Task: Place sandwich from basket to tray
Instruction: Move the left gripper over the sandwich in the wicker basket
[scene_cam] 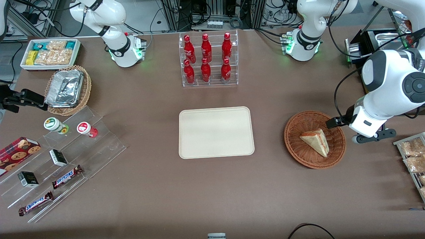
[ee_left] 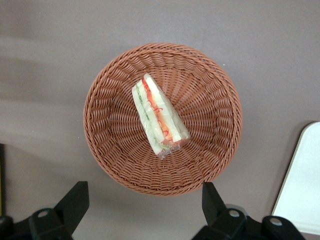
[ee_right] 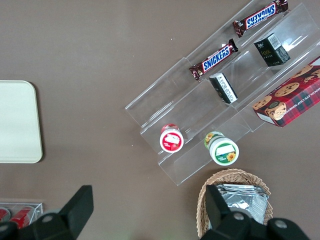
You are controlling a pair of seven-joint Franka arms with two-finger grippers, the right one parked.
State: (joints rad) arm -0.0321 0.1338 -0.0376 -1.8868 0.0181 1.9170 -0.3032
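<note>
The picture's edge cuts off the tray [ee_left: 301, 180] and end effector [ee_left: 142, 202] fingers [ee_left: 75, 202].

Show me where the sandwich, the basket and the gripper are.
sandwich [ee_left: 159, 117], left wrist view, on its cut edge.
basket [ee_left: 215, 125], left wrist view, on its woven inner wall.
gripper [ee_left: 145, 200], left wrist view, midway between its open fingertips, above the basket's rim.

Left arm bent at the elbow, forearm angled down, wrist held above the table just beside the basket [scene_cam: 314, 139] on the side toward the working arm's end. Gripper [ee_left: 145, 210] pointing straight down, hovering above the basket rim and touching nothing. Its 2 black fingers [ee_left: 75, 202] spread wide apart, though much less than the basket's width, nothing held between them.
</note>
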